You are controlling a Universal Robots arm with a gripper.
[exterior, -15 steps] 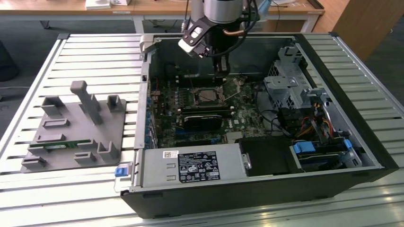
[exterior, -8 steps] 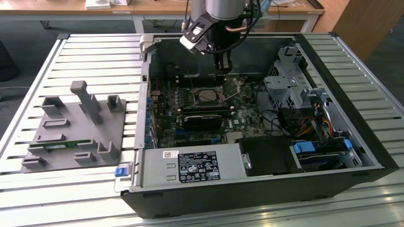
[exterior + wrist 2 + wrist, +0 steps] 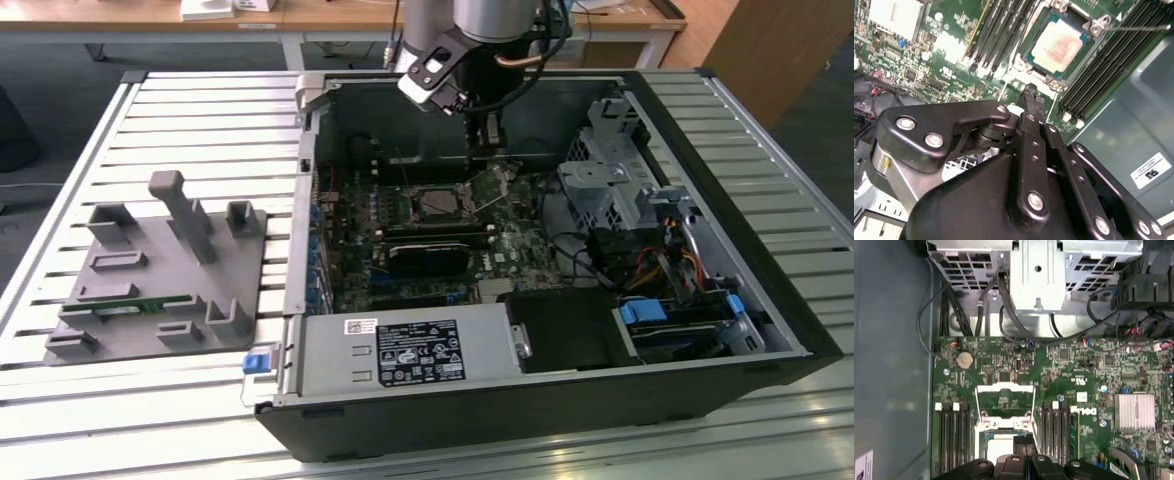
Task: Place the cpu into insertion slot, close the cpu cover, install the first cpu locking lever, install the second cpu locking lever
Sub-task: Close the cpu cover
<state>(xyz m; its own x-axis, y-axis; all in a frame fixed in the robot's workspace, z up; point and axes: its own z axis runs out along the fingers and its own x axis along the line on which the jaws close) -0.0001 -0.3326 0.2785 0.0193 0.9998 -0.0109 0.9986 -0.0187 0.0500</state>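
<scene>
The cpu (image 3: 1058,42), a square chip with a silver-grey top, lies flat in the insertion slot (image 3: 1029,65) on the green motherboard; the exterior view shows that slot (image 3: 438,205) mid-board. The cpu cover (image 3: 1004,400), a silvery frame with a large window, stands tilted up and open behind the chip. A thin wire locking lever (image 3: 1139,28) sticks out free beside the socket. My gripper (image 3: 1032,97) hangs just above the board at the socket's edge, black fingers together and holding nothing. Its tips (image 3: 1024,441) sit over the socket's cover-hinge side, and the arm (image 3: 483,140) reaches in from the case's far wall.
Long black memory slots (image 3: 1104,65) flank the socket on both sides. A metal drive cage (image 3: 1036,270) with cables stands beyond the board, and a finned heat sink (image 3: 1134,410) sits nearby. A black card (image 3: 427,255) lies below the socket. A grey fixture (image 3: 160,270) rests on the slatted table.
</scene>
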